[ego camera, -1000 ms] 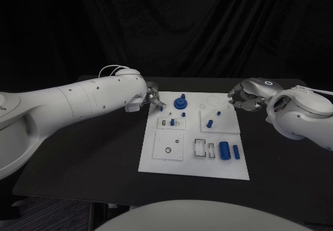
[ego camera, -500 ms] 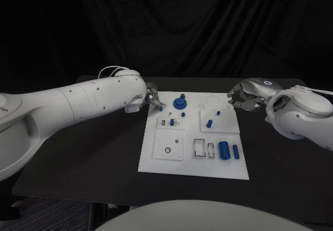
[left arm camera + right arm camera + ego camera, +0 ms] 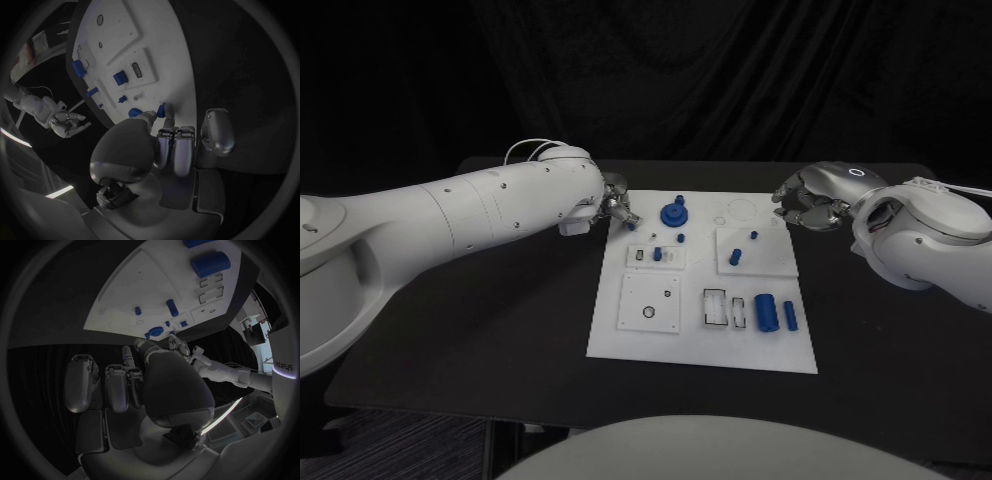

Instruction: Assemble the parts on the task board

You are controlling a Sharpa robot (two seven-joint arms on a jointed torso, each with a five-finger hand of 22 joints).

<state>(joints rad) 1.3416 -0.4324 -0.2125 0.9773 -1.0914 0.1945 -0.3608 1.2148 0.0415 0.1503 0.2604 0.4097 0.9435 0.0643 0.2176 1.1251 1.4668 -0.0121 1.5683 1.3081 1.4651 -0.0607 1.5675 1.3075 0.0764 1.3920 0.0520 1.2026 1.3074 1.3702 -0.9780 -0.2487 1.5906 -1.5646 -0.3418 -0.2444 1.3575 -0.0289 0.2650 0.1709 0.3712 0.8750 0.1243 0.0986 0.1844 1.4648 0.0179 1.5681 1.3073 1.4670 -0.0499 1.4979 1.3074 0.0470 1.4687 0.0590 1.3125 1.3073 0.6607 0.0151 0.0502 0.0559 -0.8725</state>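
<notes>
Barely moved since a second ago: left hand (image 3: pixel 619 209) still pinching a small blue part (image 3: pixel 162 110) at task board (image 3: pixel 646 340) far-left corner, unseated; right hand (image 3: pixel 808 207) curled, empty, beside board.

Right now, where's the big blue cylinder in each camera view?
Head view: the big blue cylinder lies on the board's near right part, beside the rectangular cutouts.
Left wrist view: the cylinder sits at the board's edge, far from the left hand.
Right wrist view: the cylinder sits at the board end away from the right hand.
Shared landmark: the white task board.
</notes>
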